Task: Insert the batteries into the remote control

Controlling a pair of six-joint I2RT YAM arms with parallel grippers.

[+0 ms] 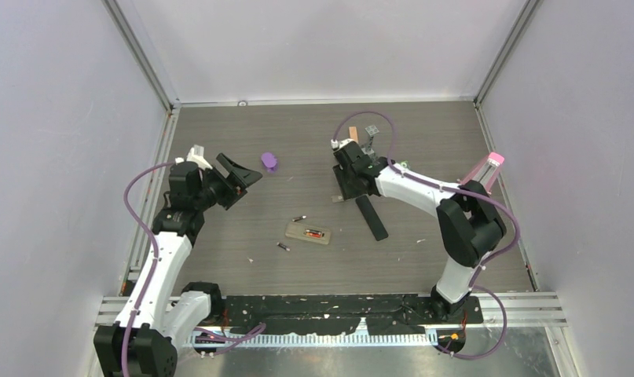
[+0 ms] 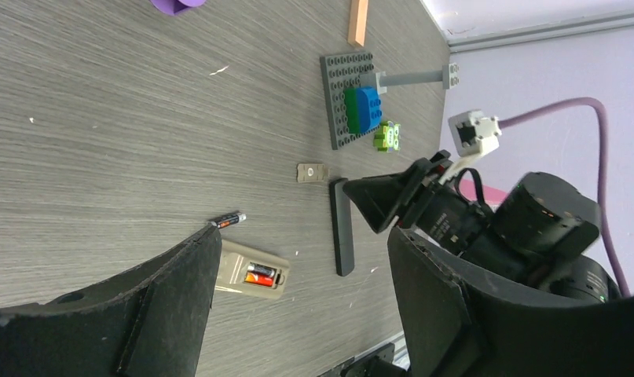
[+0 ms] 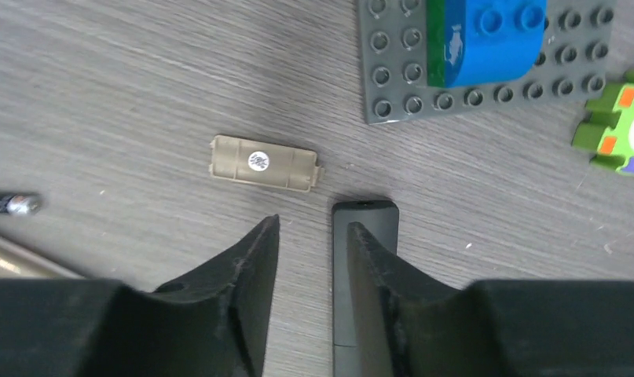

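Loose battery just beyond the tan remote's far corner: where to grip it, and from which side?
Grip the battery at mid-length from straight above, closing across its long axis. It lies flat on the table, thin and round, and the tan remote sits close beside it, likely blocking a low side approach.

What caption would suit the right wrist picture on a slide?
Right gripper, jaws apart, over the end of a black bar, near a tan battery cover and toy bricks.
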